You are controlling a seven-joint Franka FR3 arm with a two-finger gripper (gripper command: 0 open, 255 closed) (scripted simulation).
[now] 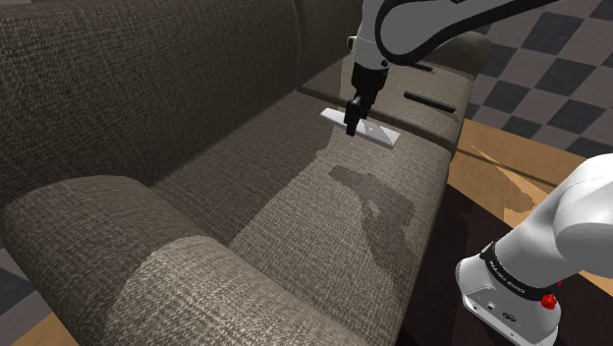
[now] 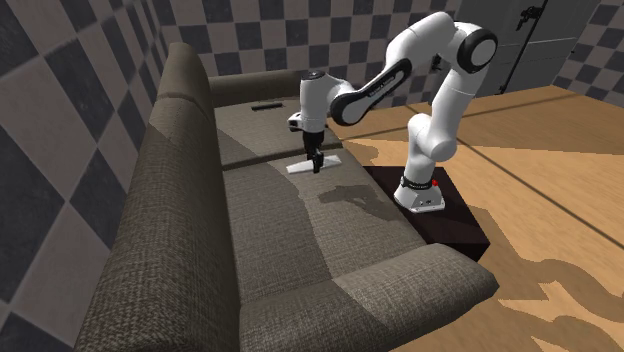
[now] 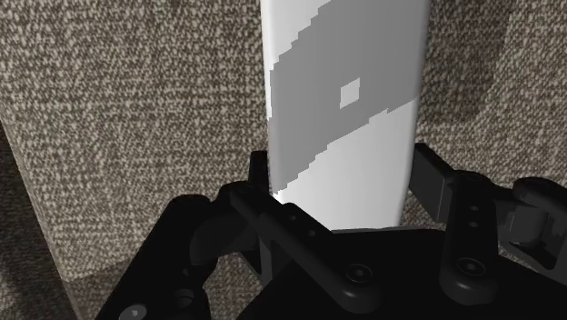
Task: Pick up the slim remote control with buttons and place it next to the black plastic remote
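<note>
The slim remote (image 1: pixel 378 131) is drawn plain white and flat. It is at the sofa's near seat cushion (image 1: pixel 324 211), near the seam to the far cushion. My black gripper (image 1: pixel 351 122) comes straight down on it and is shut on its narrow sides. In the wrist view the fingers (image 3: pixel 257 198) clasp the white remote (image 3: pixel 345 109) between them. Whether it rests on the fabric or hangs just above it I cannot tell. The black remote (image 1: pixel 428 99) lies on the far cushion, beyond the gripper. From the second exterior view it shows as a black remote (image 2: pixel 268 105) behind the gripper (image 2: pixel 315 162).
The sofa's tall backrest (image 1: pixel 147 79) runs along the shoulder view's left, and a bulky armrest (image 1: pixel 167 285) closes the near end. The dark stand (image 2: pixel 445 228) sits on a wooden floor (image 2: pixel 560 160) beside the seat front. Checkered walls lie behind.
</note>
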